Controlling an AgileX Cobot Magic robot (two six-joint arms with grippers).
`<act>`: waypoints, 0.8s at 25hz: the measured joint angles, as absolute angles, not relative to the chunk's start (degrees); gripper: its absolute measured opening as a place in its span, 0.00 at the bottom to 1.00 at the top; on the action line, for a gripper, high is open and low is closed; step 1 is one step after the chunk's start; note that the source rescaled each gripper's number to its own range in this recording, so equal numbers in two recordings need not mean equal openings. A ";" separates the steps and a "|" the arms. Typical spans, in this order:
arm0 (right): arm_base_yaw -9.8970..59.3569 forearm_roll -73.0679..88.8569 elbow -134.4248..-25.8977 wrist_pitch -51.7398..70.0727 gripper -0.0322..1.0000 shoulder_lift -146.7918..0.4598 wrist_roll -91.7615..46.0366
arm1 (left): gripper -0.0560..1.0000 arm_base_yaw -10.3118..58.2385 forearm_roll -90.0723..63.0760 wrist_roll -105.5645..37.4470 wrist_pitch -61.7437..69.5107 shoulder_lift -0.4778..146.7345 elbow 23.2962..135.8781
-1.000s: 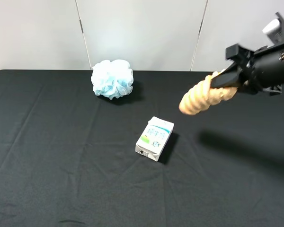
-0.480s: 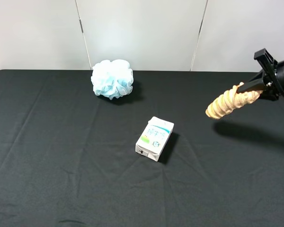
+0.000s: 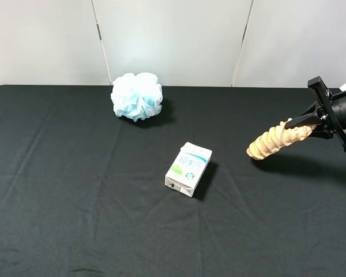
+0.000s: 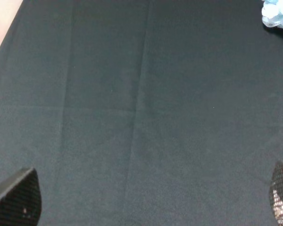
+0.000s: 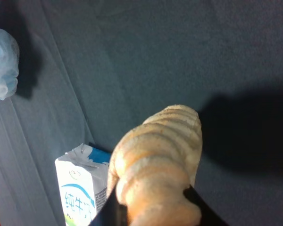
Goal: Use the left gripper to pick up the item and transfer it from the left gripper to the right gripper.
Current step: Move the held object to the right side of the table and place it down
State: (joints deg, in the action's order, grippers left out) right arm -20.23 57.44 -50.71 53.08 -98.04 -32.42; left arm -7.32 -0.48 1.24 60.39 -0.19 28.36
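Your right gripper pinches one end of the item at the right side of the table, above the black cloth. The item slants down toward the carton; you can't tell whether its low end touches. It's a tan-orange oblong with rounded ridges winding along it, lightly speckled brown. Your left gripper has its fingertips spread wide over the cloth, with the puff well apart.

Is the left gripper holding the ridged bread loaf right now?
No, the left gripper is open with nothing between its fingers; the right gripper clamps the ridged loaf.
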 joint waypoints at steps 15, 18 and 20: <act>-20.23 57.44 -50.71 50.15 0.94 -98.04 -32.42 | 0.97 -7.32 -0.48 1.24 60.39 -0.19 28.36; -20.23 57.44 -50.71 50.15 0.99 -98.04 -32.42 | 0.97 -7.32 -0.48 1.24 60.39 -0.19 28.36; -20.23 57.44 -50.71 50.15 0.99 -98.04 -32.42 | 0.97 -7.32 -0.48 1.24 60.39 -0.19 28.36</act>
